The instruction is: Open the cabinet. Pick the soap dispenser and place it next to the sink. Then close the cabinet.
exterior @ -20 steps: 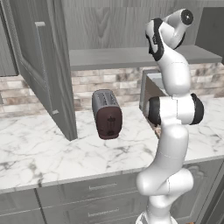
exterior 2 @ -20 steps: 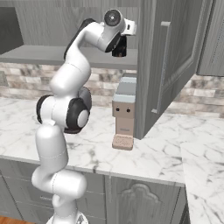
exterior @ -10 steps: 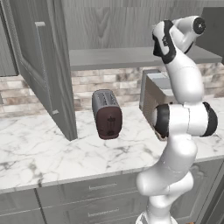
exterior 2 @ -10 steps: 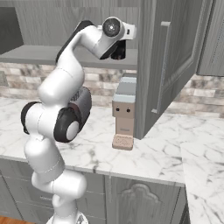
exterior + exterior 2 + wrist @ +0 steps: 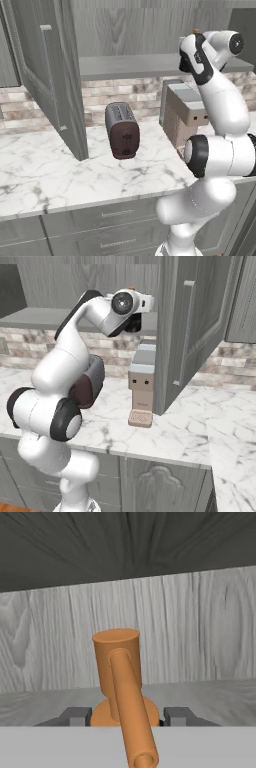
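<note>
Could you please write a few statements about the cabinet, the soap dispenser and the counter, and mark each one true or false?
1. Both cabinet doors stand open. True.
2. The orange soap dispenser lies on the marble counter. False: it stands upright on the cabinet shelf.
3. The claw has a finger on each side of the dispenser's base. True, as the hand view shows it.
4. A dark toaster stands on the counter below the shelf. True.
5. The dispenser's spout points toward the cabinet's back wall. False: it points toward the hand camera.
6. The coffee machine sits inside the cabinet. False: it stands on the counter.
</note>
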Robot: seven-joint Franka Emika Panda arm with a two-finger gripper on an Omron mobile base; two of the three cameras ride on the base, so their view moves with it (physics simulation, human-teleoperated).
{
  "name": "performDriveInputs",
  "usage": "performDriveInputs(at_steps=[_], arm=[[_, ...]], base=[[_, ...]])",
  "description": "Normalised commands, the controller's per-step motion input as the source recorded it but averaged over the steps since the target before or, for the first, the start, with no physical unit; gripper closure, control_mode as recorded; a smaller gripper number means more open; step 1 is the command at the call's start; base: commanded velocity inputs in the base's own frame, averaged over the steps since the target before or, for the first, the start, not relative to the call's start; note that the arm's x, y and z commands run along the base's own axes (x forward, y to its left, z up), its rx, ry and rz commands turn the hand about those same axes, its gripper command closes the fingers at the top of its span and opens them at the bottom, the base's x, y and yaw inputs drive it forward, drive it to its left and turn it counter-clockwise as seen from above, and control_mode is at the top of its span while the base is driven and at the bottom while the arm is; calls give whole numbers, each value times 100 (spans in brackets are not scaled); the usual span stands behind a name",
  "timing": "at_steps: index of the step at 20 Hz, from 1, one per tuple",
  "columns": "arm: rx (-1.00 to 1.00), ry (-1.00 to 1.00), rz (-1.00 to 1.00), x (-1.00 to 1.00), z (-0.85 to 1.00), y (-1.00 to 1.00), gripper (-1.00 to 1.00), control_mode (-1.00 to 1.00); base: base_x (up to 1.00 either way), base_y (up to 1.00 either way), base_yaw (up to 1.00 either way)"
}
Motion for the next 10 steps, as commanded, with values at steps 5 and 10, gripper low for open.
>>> performDriveInputs(at_steps=[5, 10], arm=[[5, 12, 0, -51, 33, 4, 100, -100], [2, 15, 0, -55, 32, 4, 100, -100]], base=[[0, 0, 0], [0, 0, 0]])
